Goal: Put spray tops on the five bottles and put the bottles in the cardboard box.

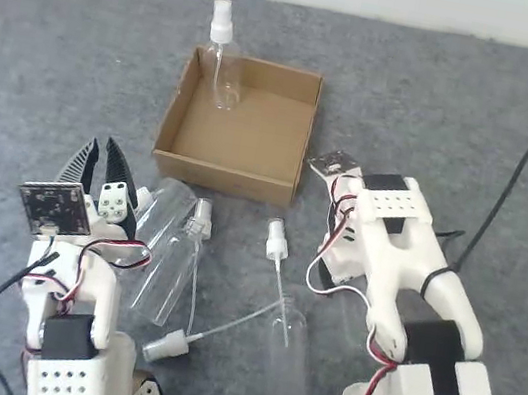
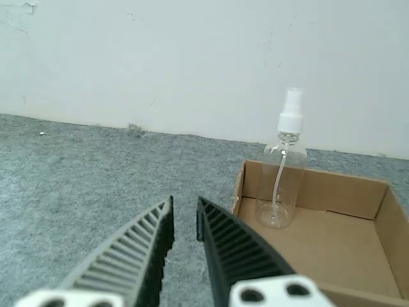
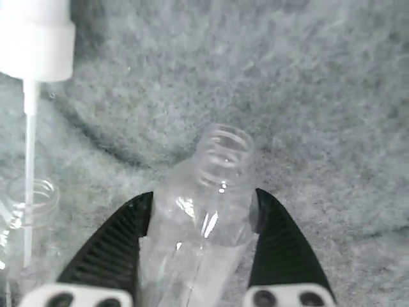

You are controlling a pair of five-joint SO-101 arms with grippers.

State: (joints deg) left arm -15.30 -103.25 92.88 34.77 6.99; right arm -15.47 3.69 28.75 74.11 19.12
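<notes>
clear plastic uncapped bottle sits clamped between my right gripper's black jaws; my left gripper hangs slightly parted, empty, near the brown cardboard box.

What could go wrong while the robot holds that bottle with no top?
The smooth topless bottle could slip out of the right gripper, which pinches it just below the neck. Beside it, a spray top sits raised, with only its tube inside a second bottle; a bump might tip that over.
</notes>
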